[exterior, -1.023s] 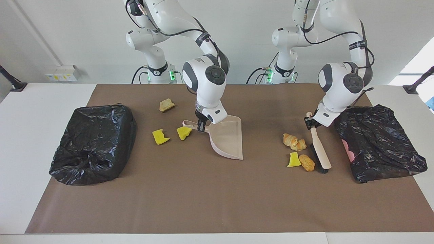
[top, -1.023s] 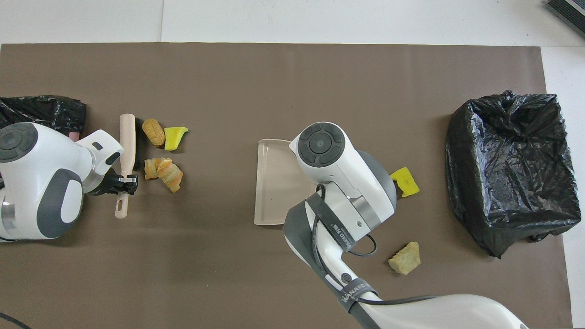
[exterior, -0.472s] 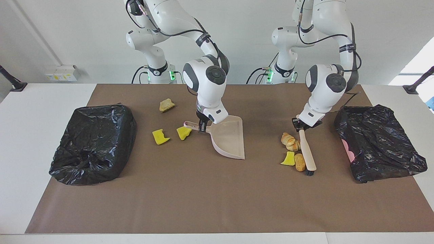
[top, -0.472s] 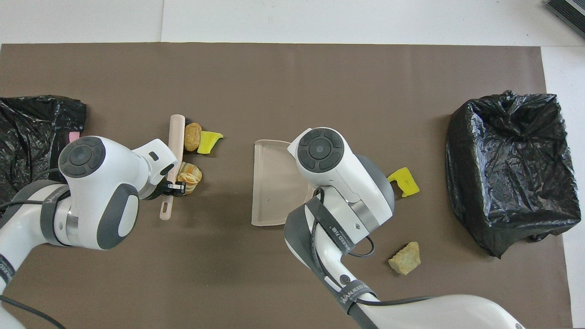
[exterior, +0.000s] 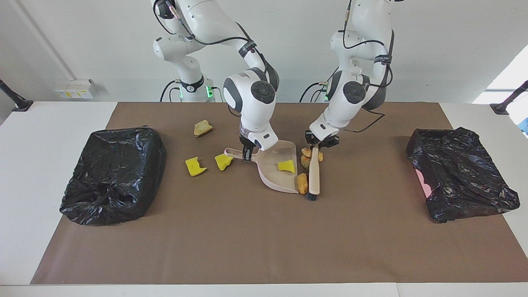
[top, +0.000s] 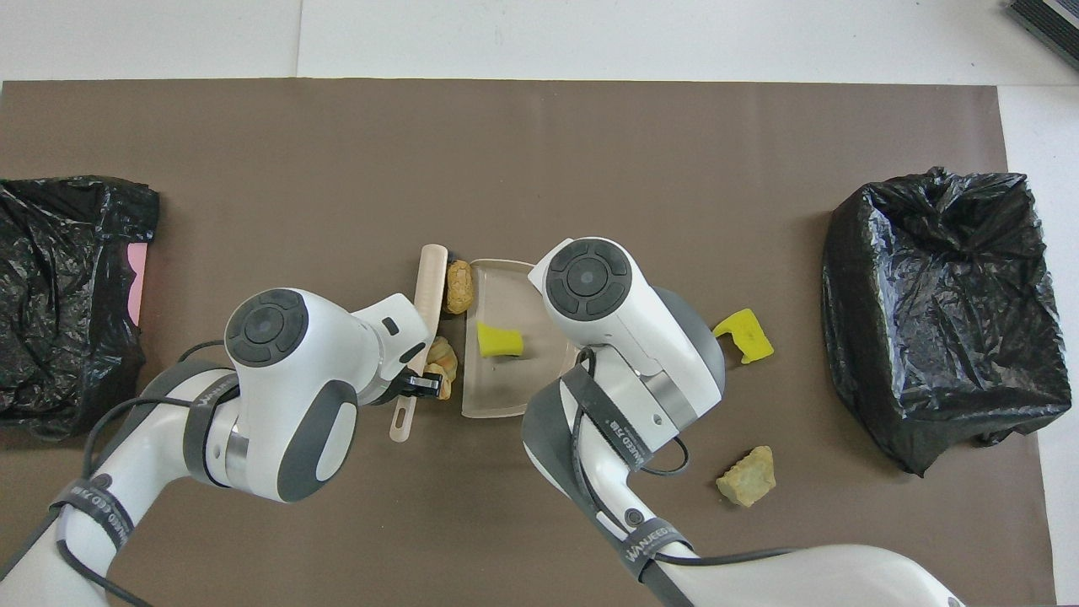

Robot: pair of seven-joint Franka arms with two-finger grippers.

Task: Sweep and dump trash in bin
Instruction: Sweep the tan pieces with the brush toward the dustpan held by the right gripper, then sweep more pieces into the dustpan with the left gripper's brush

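Note:
My right gripper (exterior: 246, 154) is shut on the handle of the beige dustpan (exterior: 272, 175), which rests on the mat; the arm hides the gripper in the overhead view. My left gripper (exterior: 317, 144) is shut on the brush (exterior: 314, 175) handle, with the brush lying along the pan's open lip (top: 430, 287). One yellow sponge chunk (exterior: 286, 166) lies in the pan (top: 499, 340). A brown lump (exterior: 302, 183) and the croissant (exterior: 307, 157) sit between brush and lip. Two yellow chunks (exterior: 195, 166) (exterior: 223, 161) lie by the pan's handle. A tan lump (exterior: 203, 127) lies nearer the robots.
A bin lined with a black bag (exterior: 113, 173) stands at the right arm's end of the brown mat (exterior: 247, 239). A second black bag with something pink in it (exterior: 462, 173) lies at the left arm's end.
My left gripper has swept the brush and three scraps across the mat to the dustpan. The yellow chunk has gone into the pan. The dustpan has barely moved.

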